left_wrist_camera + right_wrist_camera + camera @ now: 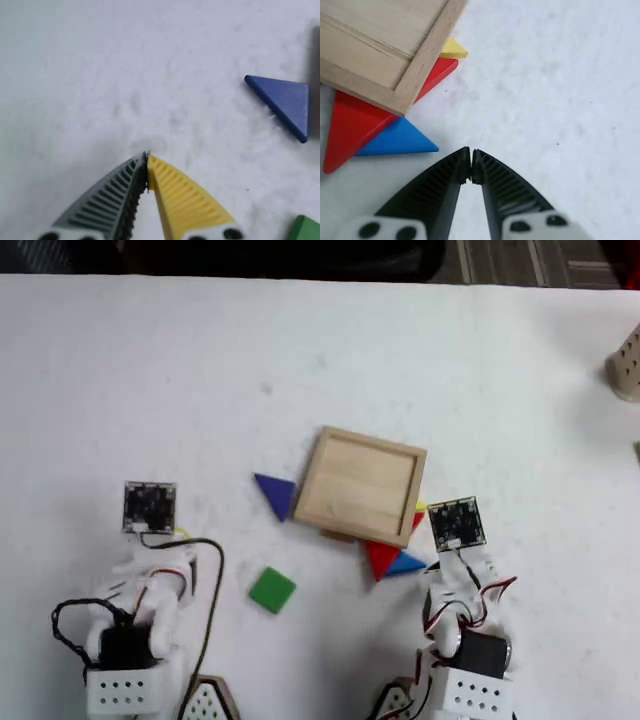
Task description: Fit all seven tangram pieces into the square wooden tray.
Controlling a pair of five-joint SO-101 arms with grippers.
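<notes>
The square wooden tray [320, 508] lies mid-table, empty inside, resting on top of several pieces. A red triangle [381, 556], a light blue triangle [408, 563] and a yellow tip [421, 507] stick out from under its right near corner. A dark blue triangle [275, 493] touches its left side, and a green square [271, 590] lies nearer the front. My left gripper [146, 159] is shut over bare table, left of the dark blue triangle [284, 102] and the green square [305, 229]. My right gripper [470, 156] is shut, just beside the light blue triangle [395, 140], red triangle [355, 125] and tray corner [405, 97].
A pale perforated object [626, 365] stands at the table's far right edge. The table's back edge runs along the top of the high view. Both arm bases [125, 680] sit at the front edge, with a black cable looping by the left one.
</notes>
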